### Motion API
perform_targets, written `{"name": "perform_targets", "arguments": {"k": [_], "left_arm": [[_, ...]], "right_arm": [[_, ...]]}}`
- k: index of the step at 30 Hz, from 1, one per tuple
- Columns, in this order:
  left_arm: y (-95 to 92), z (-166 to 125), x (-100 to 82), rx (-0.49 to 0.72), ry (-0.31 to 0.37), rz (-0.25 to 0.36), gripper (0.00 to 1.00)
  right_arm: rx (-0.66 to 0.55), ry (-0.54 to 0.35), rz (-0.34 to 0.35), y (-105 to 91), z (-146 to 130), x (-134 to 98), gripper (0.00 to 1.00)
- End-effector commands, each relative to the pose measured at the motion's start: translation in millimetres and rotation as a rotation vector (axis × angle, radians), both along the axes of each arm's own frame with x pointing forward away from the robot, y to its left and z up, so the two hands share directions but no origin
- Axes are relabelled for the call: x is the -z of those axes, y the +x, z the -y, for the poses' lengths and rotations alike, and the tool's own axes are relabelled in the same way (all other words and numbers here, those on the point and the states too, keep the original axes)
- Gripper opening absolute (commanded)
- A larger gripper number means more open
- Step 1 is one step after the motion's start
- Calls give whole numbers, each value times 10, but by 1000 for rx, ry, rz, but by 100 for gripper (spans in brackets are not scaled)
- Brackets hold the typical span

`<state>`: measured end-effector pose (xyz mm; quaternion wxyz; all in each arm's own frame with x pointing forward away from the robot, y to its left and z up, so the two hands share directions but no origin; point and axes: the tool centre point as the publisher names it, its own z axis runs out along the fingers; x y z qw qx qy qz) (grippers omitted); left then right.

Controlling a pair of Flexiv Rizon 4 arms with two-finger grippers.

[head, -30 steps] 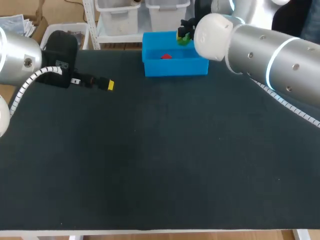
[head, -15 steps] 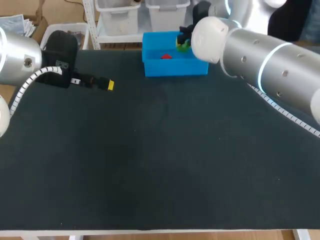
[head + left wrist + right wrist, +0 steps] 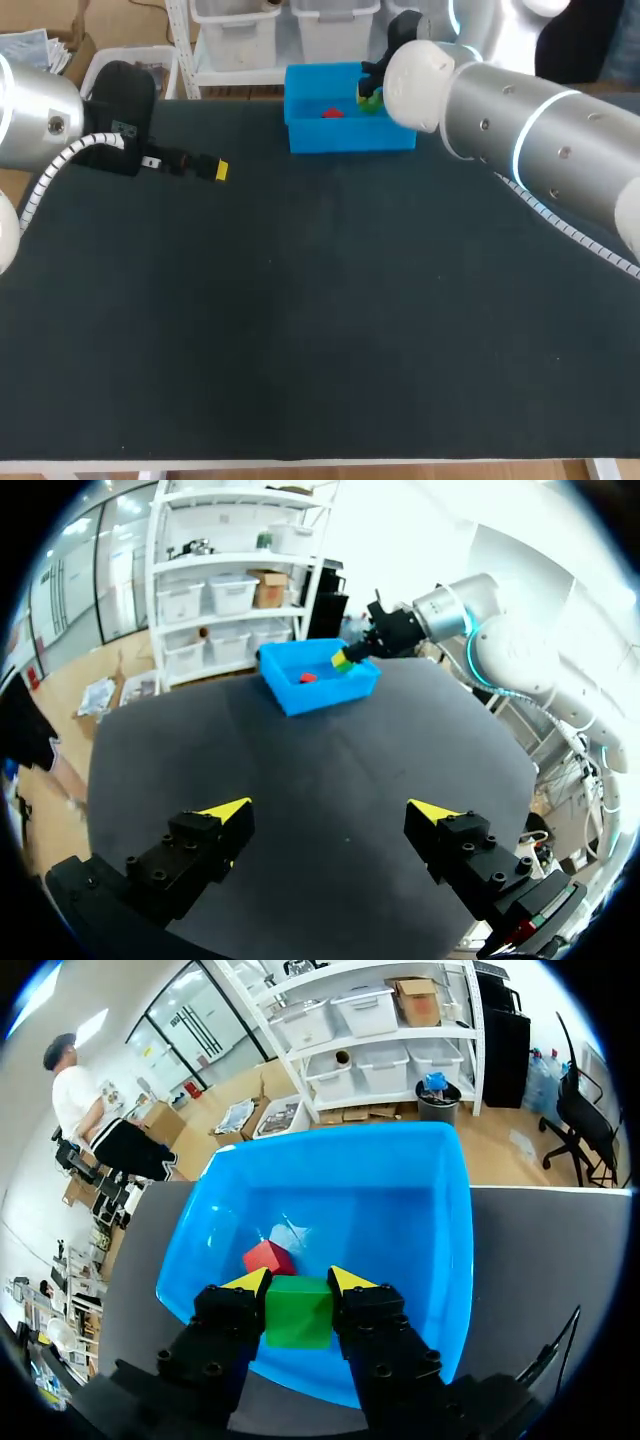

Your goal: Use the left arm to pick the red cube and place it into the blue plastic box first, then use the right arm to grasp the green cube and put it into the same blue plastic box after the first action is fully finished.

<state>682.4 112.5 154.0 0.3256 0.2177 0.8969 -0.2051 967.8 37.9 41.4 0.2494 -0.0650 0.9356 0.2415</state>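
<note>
The blue plastic box (image 3: pixel 350 135) stands at the table's far edge, and the red cube (image 3: pixel 331 112) lies inside it. My right gripper (image 3: pixel 298 1282) is shut on the green cube (image 3: pixel 298 1311), holding it low over the box's right half, with the red cube (image 3: pixel 268 1257) just ahead of its fingers inside the blue box (image 3: pixel 420 1200). In the head view the green cube (image 3: pixel 371 99) shows at the box's right end beside my right arm. My left gripper (image 3: pixel 330 808) is open and empty, far back from the blue box (image 3: pixel 318 688); its yellow tip (image 3: pixel 221 170) shows at the table's far left.
The dark table mat (image 3: pixel 320 320) lies bare across the middle and front. My right arm (image 3: pixel 520 140) crosses the far right corner above it. My left arm's black wrist (image 3: pixel 120 125) sits at the far left edge.
My right gripper has carried the green cube a little further down toward the inside of the box. The left arm and red cube have not moved.
</note>
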Motion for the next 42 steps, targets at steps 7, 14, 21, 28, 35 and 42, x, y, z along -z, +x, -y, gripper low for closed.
{"name": "perform_targets", "arguments": {"k": [7, 14, 21, 28, 35, 42], "left_arm": [[6, -16, 10, 6, -6, 2, 100], [6, -16, 10, 6, -6, 2, 100], [6, -16, 10, 6, -6, 2, 100], [6, -16, 10, 6, -6, 2, 100], [6, -16, 10, 6, -6, 2, 100], [6, -16, 10, 6, -6, 2, 100]], "right_arm": [[-9, -15, -32, 142, -55, 20, 87], [-11, -16, -18, 118, -53, -79, 100], [-6, -13, 15, 84, -40, -281, 100], [-2, -13, 43, -29, -48, -567, 100], [-3, -29, 70, -256, -7, -851, 100], [24, -28, 92, -593, 177, -1018, 100]]}}
